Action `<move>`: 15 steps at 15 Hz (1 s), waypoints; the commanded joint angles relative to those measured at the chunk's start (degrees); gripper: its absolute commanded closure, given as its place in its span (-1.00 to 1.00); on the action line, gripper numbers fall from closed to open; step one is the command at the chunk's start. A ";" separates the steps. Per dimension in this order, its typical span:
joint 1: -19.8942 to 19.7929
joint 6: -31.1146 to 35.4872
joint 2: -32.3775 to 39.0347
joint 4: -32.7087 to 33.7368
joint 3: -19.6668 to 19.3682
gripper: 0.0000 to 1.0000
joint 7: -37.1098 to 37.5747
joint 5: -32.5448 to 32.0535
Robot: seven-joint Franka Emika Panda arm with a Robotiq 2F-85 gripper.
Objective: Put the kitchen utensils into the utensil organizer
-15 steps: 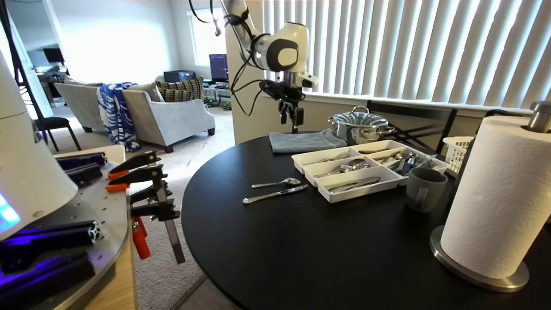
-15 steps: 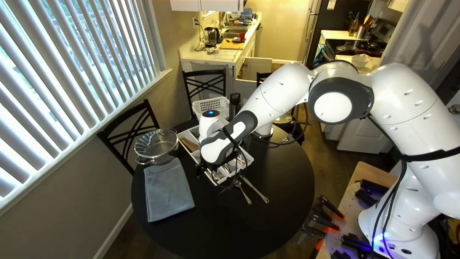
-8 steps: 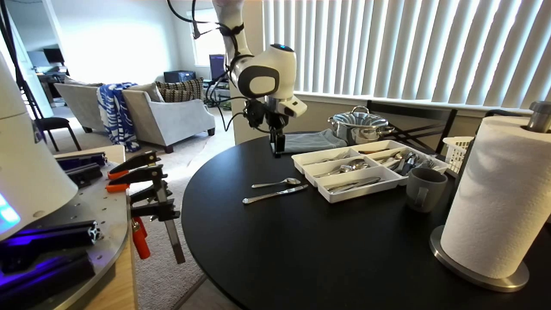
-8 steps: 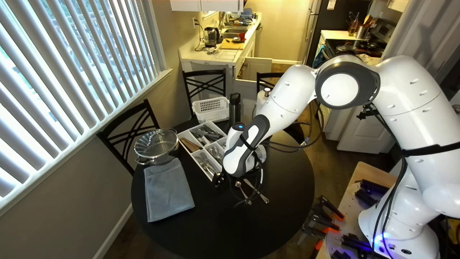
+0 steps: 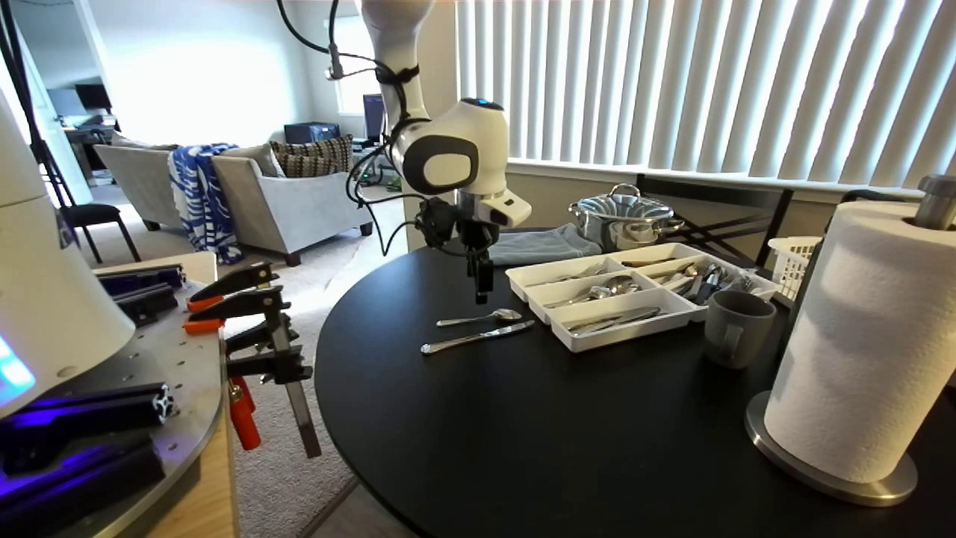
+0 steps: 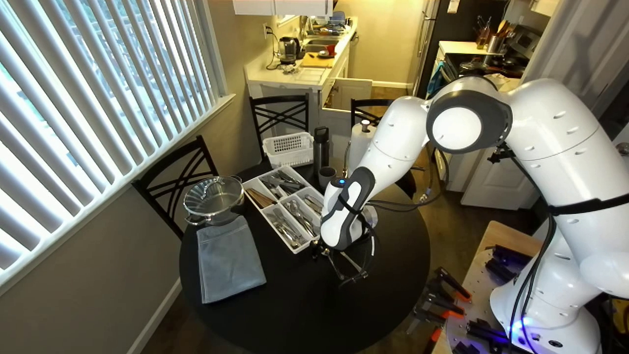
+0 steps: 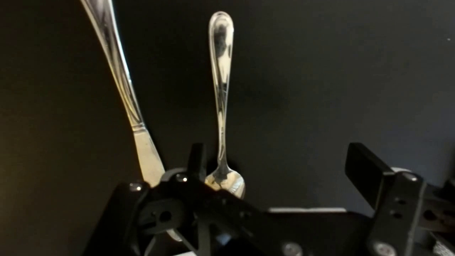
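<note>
One spoon (image 7: 221, 76) and one knife (image 7: 128, 97) lie on one black table (image 5: 567, 426), just beside one white five-section tray (image 5: 635, 329) that holds more utensils (image 5: 620, 284). Above the table near the spoon hangs one gripper (image 7: 279, 163), its two jaws spread wide apart.

Metal pot (image 5: 631, 232), folded cloth (image 6: 231, 260), mug (image 5: 732, 325)

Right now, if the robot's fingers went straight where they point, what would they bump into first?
Since the open fingers point down, probably the black tabletop. But the spoon appears right beside one finger in the wrist view, so it might get bumped first; depth is hard to tell.
</note>
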 commanded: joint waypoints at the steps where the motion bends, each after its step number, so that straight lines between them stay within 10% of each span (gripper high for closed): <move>1: 6.09 -5.69 3.19 4.65 -6.16 -1.00 3.08 -3.15; 10: 10.52 -13.68 9.97 14.01 -10.84 -1.00 7.63 -6.11; 11: 10.61 -13.42 10.24 14.05 -10.96 -0.56 7.90 -6.03; 15: 10.27 -13.04 10.42 14.21 -10.68 -0.12 8.39 -5.69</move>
